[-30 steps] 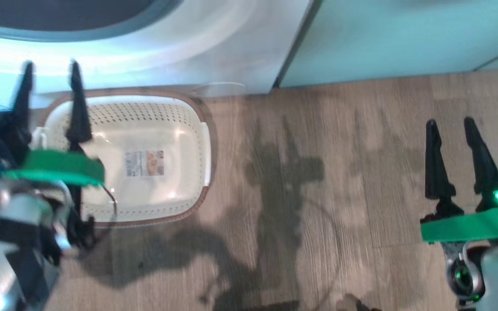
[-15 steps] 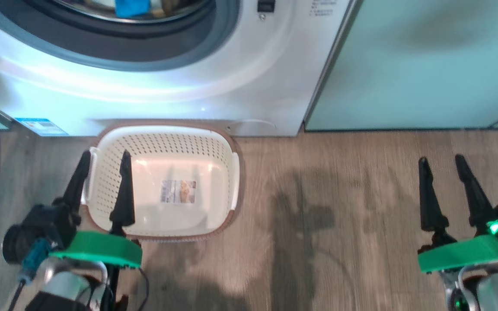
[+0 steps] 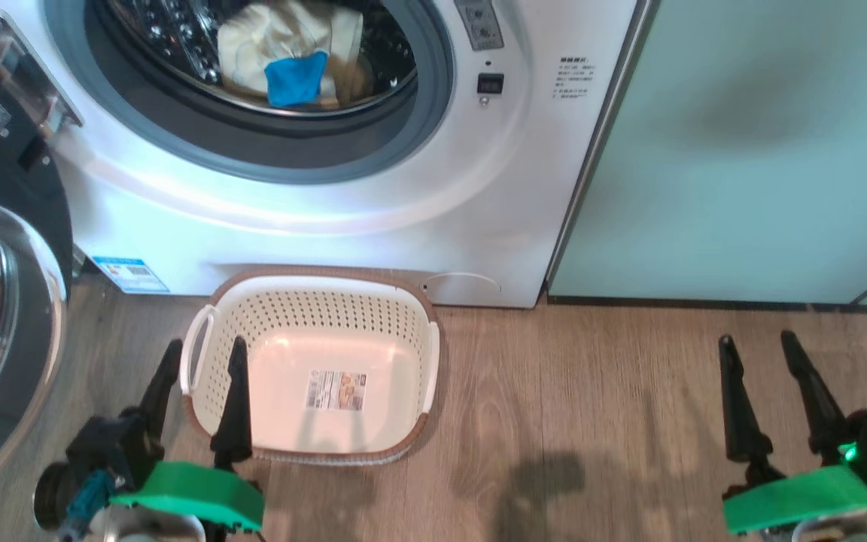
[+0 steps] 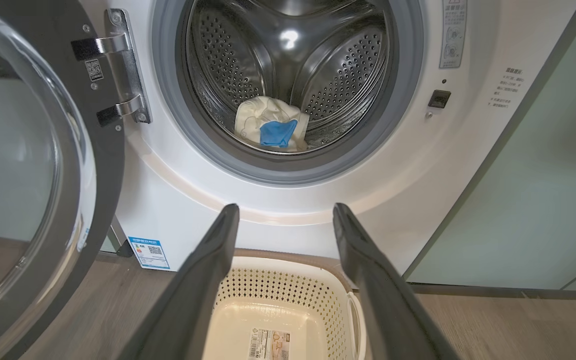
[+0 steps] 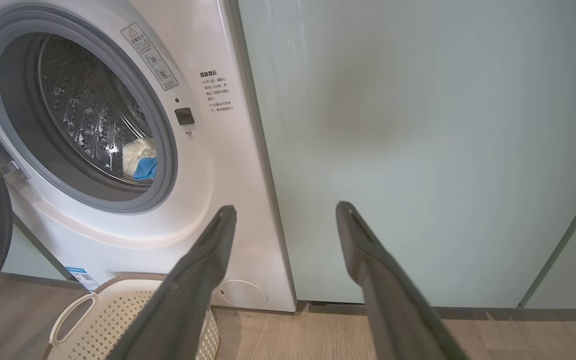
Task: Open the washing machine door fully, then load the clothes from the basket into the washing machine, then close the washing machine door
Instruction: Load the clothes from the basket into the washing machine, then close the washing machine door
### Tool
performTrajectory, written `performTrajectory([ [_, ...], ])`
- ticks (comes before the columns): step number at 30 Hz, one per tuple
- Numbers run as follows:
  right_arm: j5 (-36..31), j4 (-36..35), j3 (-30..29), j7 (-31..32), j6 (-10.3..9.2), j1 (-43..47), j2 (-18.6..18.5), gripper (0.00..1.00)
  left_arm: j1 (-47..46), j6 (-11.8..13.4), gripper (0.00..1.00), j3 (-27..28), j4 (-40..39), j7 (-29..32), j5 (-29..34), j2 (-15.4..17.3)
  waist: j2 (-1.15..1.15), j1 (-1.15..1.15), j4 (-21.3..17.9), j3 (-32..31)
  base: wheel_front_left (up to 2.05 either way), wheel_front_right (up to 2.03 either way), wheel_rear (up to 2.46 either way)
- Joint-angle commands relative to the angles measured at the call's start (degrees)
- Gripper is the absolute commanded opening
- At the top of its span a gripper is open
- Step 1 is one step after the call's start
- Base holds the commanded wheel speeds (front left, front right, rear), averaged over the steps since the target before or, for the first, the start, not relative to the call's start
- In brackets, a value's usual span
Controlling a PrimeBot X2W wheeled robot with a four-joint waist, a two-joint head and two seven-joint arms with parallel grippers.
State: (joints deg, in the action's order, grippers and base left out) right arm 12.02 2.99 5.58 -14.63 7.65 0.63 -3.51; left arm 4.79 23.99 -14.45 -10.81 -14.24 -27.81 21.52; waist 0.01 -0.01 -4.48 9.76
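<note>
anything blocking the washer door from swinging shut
Nothing visible at the grey ring: the clothes lie inside the drum, clear of it, and the basket sits on the floor below. The left gripper hangs over the basket's edge beside the washing machine door and may cross its sweep.

- Washing machine (image 3: pixel 373 218): top and left side run off the head view's edges. The small print (image 3: pixel 570 77) beside the opening is too fine to read.
- Door (image 3: pixel 27 196): only its right part is in frame; the rest lies beyond the left edge.
- Clothes (image 3: pixel 283 45): upper part cut off at the top edge, lower edge behind the grey ring (image 3: pixel 437 113). Printed outlines too small to make out.
- Basket (image 3: pixel 328 316): near left corner hidden behind a finger of the left hand (image 3: pixel 206 342). Label (image 3: pixel 336 390) unreadable.
- Blue sticker (image 3: pixel 130 274): text unreadable.
- Right hand (image 3: pixel 755 336): wrist cut off at the bottom edge.
</note>
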Motion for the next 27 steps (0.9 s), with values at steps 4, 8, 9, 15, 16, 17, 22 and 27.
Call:
performTrajectory([
  [4, -0.59, -2.15, 1.36, -0.15, -0.16, 1.73, -0.26, 1.00, 0.81, 0.55, 1.00, 2.77, -0.89, -0.64, -0.02, 0.27, -0.01, 0.01, -0.21, -2.92, 0.00, 0.00, 0.00],
  [8, -0.59, -2.42, 1.14, 0.42, -0.16, 3.41, -0.10, 1.00, 1.89, -0.05, 1.00, 2.76, -0.97, -0.68, -0.06, 0.17, -0.01, 0.01, -0.32, -4.34, 0.00, 0.00, 0.00],
  [9, -0.59, -2.42, 1.14, 0.42, -0.16, 3.41, -0.10, 1.00, 1.89, -0.05, 1.00, 2.76, -0.97, -0.68, -0.06, 0.17, -0.01, 0.01, -0.32, -4.34, 0.00, 0.00, 0.00],
  [15, -0.59, -2.90, 0.95, 0.89, -0.16, 3.84, 0.09, 1.00, 2.23, -0.39, 1.00, 2.92, -0.93, -0.70, 0.20, 0.33, -0.01, 0.01, -0.42, -5.12, 0.00, 0.00, 0.00],
  [16, -0.61, -2.95, 0.88, 0.93, -0.16, 3.89, 0.11, 1.00, 2.27, -0.41, 1.00, 2.90, -0.89, -0.70, 0.21, 0.35, -0.01, 0.01, -0.39, -5.18, 0.00, 0.00, 0.00],
  [17, -0.63, -2.99, 0.83, 0.97, -0.16, 3.95, 0.13, 1.00, 2.28, -0.43, 1.00, 2.89, -0.86, -0.70, 0.22, 0.36, -0.01, 0.01, -0.36, -5.27, 0.00, 0.00, 0.00],
  [22, -0.62, -3.07, 0.84, 1.03, -0.16, 4.16, 0.20, 1.00, 2.60, -0.33, 1.00, 2.95, -1.09, -0.71, 0.24, 0.26, -0.01, 0.01, -0.48, -5.40, 0.00, 0.00, 0.00],
  [27, -0.57, -3.01, 0.86, 0.95, -0.16, 4.13, 0.27, 1.00, 2.58, -0.48, 1.00, 3.21, -1.31, -0.71, 0.27, 0.48, -0.01, 0.01, -0.60, -5.17, 0.00, 0.00, 0.00],
])
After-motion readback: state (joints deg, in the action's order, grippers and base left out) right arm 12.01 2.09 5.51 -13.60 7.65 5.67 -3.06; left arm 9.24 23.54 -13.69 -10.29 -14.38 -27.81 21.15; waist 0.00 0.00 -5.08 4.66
